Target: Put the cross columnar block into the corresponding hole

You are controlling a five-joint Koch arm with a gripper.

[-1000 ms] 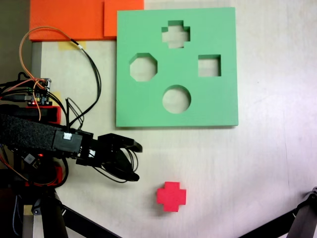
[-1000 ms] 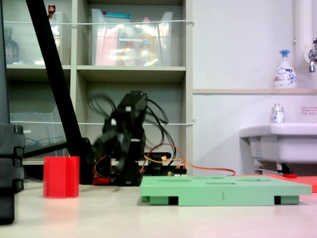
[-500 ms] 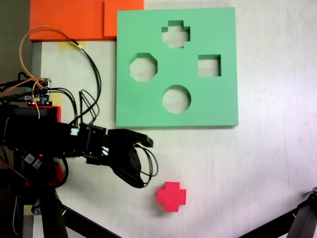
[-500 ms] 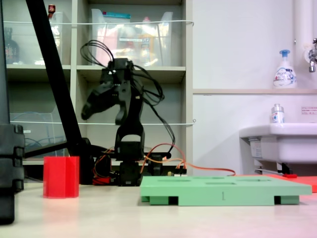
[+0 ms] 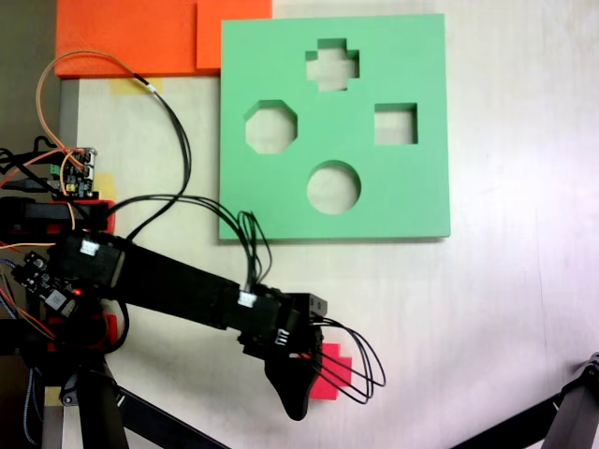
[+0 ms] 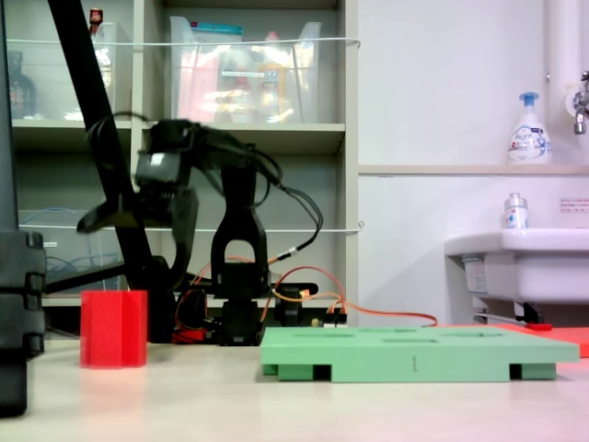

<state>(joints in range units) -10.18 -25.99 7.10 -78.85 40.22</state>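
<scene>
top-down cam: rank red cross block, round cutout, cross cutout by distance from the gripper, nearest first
1. The red cross block: partly under the gripper, low in the frame.
2. The round cutout: lower middle of the green board, above the gripper.
3. The cross cutout: by the board's top edge, farthest.

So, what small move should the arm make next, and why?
Probably move a little further right, over the block's middle, then lower. In the top-down fixed view the gripper is over only the left part of the red block, while in the low fixed view the gripper hangs well above the block, which stands untouched on the table. The jaws are open.
</scene>
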